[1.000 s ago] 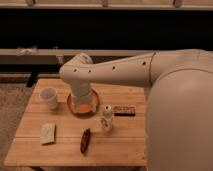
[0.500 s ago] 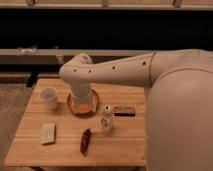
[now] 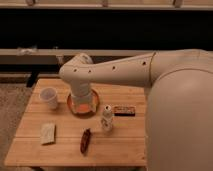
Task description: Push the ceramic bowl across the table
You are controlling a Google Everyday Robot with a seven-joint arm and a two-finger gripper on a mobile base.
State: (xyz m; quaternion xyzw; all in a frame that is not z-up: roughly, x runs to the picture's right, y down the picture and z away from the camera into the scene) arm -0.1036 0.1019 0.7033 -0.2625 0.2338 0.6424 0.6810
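We find our gripper (image 3: 82, 101) over the ceramic bowl (image 3: 72, 107), mid-rear on the surface (image 3: 120, 145); cup (image 3: 49, 96) left, bottle (image 3: 106, 119) and bar (image 3: 124, 110) right, packet (image 3: 48, 133) and pouch (image 3: 85, 140) in front.

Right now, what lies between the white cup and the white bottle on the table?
In the camera view, the ceramic bowl lies between the white cup and the white bottle, and the gripper sits right over the bowl.

Dark wall (image 3: 125, 30) at 12 o'clock, pale ledge (image 3: 30, 51) across below it, speckled carpet (image 3: 12, 107) at 9 o'clock beside the wooden worktop (image 3: 125, 145), warm light.
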